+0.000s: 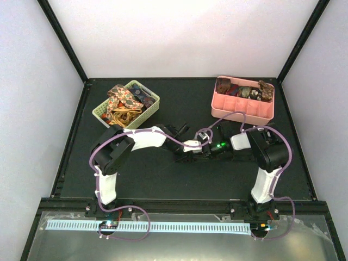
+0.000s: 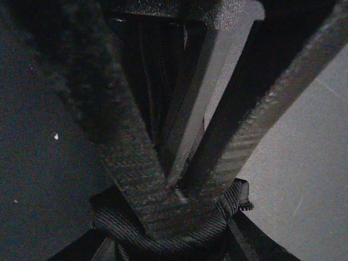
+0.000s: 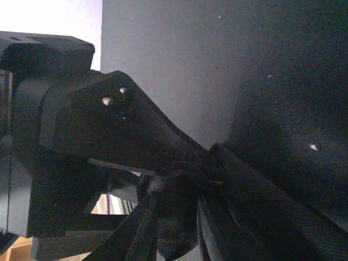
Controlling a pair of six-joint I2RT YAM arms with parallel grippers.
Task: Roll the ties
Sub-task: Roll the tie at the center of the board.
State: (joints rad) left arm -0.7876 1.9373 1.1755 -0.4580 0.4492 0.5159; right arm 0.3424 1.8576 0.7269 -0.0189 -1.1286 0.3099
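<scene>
where arms (image 1: 147,138) crowd tie (image 2: 179,235); basket (image 1: 142,115) well apart

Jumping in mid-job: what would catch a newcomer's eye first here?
The green basket far left, heaped with paisley ties, and the pink tray far right with rolled ties in its back row. At table centre the left gripper is partly open, with a dark tie coiled at its tips.

Your jaws crowd each other at centre; the counter (image 1: 163,182) lies open at six o'clock, a basket (image 1: 145,110) blocks ten, a tray (image 1: 242,112) two.
</scene>
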